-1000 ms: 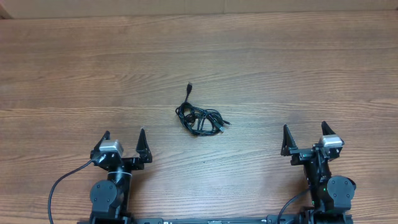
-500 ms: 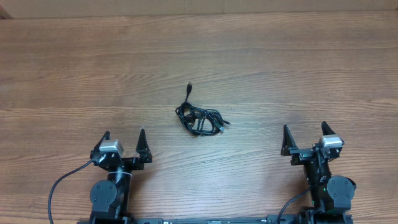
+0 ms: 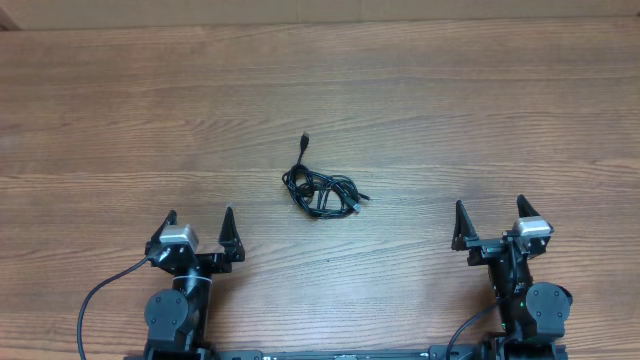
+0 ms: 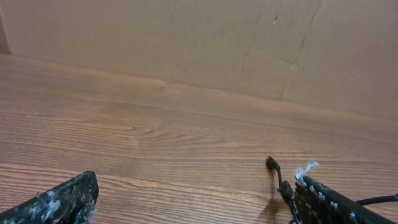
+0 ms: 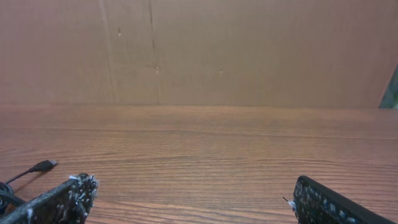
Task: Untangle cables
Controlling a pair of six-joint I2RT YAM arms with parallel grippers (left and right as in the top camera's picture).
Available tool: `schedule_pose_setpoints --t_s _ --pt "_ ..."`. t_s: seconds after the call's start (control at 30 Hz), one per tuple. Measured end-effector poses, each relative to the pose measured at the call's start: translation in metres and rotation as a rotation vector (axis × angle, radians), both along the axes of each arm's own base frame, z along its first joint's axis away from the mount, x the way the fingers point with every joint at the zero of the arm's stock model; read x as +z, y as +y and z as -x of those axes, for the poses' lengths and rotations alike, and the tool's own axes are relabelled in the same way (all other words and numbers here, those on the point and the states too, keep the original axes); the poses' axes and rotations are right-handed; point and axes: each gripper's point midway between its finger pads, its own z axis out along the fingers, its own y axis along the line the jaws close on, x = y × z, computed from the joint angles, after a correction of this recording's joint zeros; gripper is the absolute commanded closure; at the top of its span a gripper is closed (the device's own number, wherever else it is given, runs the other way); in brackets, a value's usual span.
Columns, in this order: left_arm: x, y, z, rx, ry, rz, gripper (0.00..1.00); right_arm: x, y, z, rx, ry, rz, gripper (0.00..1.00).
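The cables point(image 3: 322, 189) lie as a small black knot in the middle of the wooden table, with one plug end sticking out toward the far side. My left gripper point(image 3: 199, 226) is open and empty at the near left, well short of the knot. My right gripper point(image 3: 491, 219) is open and empty at the near right. In the left wrist view a cable strand with its plug point(image 4: 277, 174) shows beside my right finger, between open jaws point(image 4: 196, 199). In the right wrist view a plug end point(image 5: 37, 167) lies far left of the open jaws point(image 5: 193, 199).
The wooden table point(image 3: 480, 110) spreads wide around the knot. A brown cardboard wall point(image 5: 249, 50) stands along the far edge. A thick black arm cable point(image 3: 100, 295) loops at the near left by the arm base.
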Motion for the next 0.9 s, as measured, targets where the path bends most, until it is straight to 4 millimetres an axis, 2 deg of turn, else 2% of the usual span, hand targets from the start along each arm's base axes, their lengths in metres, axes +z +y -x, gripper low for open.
schedule_pose_setpoints --t_s 0.67,0.9 --pt "-0.007 0.0 0.009 -0.009 0.104 -0.029 0.0 0.0 0.0 0.0 0.0 -0.001 0.0 0.0" --pt "0.001 0.0 0.009 -0.015 0.154 -0.063 0.0 0.0 0.0 0.0 0.0 0.0 0.0 0.0"
